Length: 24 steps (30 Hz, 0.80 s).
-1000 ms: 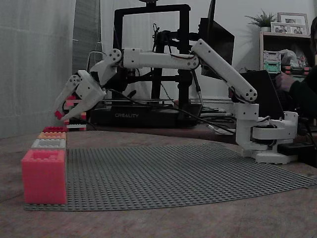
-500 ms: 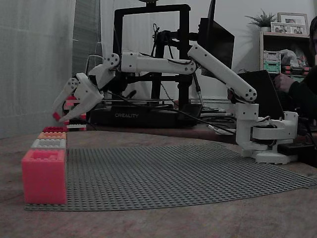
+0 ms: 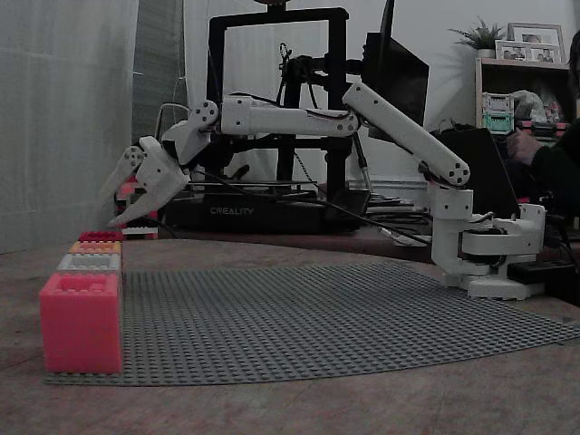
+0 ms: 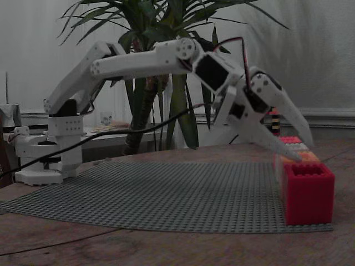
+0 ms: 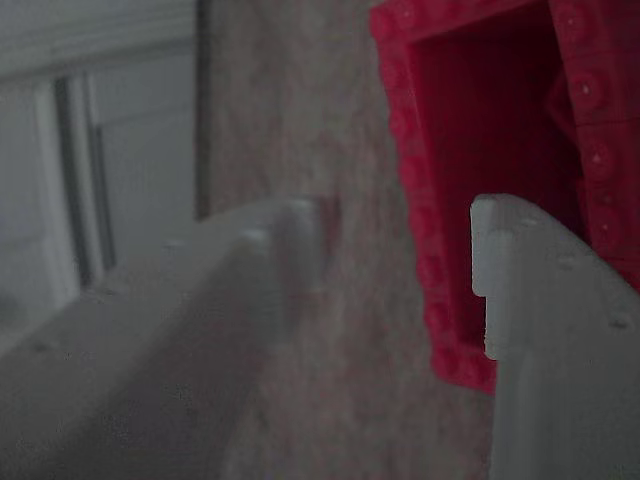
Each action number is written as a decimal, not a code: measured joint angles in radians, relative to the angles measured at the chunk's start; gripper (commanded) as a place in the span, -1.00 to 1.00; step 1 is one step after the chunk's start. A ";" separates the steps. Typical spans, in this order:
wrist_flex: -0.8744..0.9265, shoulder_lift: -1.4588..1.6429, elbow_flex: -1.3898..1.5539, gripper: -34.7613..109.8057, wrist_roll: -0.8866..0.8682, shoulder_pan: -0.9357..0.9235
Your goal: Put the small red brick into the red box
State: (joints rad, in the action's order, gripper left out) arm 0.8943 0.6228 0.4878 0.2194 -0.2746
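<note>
Closest to the wrist camera are the gripper's [image 5: 400, 225] 2 fingers, and the jaws stand spread with a clear gap between them. They pinch nothing. A faint reddish smear at the tip of the finger [image 5: 290, 225] at 9 o'clock may be the small red brick [image 5: 325, 213]. It is too blurred for us to be sure, and we cannot find the brick anywhere else. Just beyond the fingers, at 1 o'clock, lies the red box [image 5: 480, 110] with its hollow open. The finger at 4 o'clock overlaps that hollow, but the gap between the fingers hangs over bare table [image 5: 330, 380] beside the studded rim.

We judge the step in hand to be the closing of the jaws. For a good release, the tip that may carry the brick should shift toward 2 o'clock until it sits over the hollow and clear of the rim. If the brick clings to the pad, a small nudge there would free it.

In a fixed view the coral-pink box [image 3: 80, 322] is nearest, at 8 o'clock. A grey box [image 3: 89, 263], a pale orange box [image 3: 95, 246] and the red box [image 3: 100, 236] line up behind it, all touching along the edge of the grey baseplate [image 3: 344, 313]. The gripper [image 3: 109, 208] hangs above the far end of that row. The bare table next to the target is the likeliest wrong landing spot. Farther back, at 12 o'clock, stands a black printer frame [image 3: 276, 109], well apart.
</note>
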 measured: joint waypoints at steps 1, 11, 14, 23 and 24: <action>-0.008 0.029 0.031 -0.52 0.002 0.002; -0.109 0.591 0.676 -0.52 0.051 0.086; -0.104 0.795 0.925 -0.52 0.044 0.141; -0.103 1.342 1.588 -0.52 0.029 0.256; -0.103 1.401 1.661 -0.52 0.026 0.259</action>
State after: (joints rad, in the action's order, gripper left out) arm 0.7915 2.0233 2.1491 0.2454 -0.0153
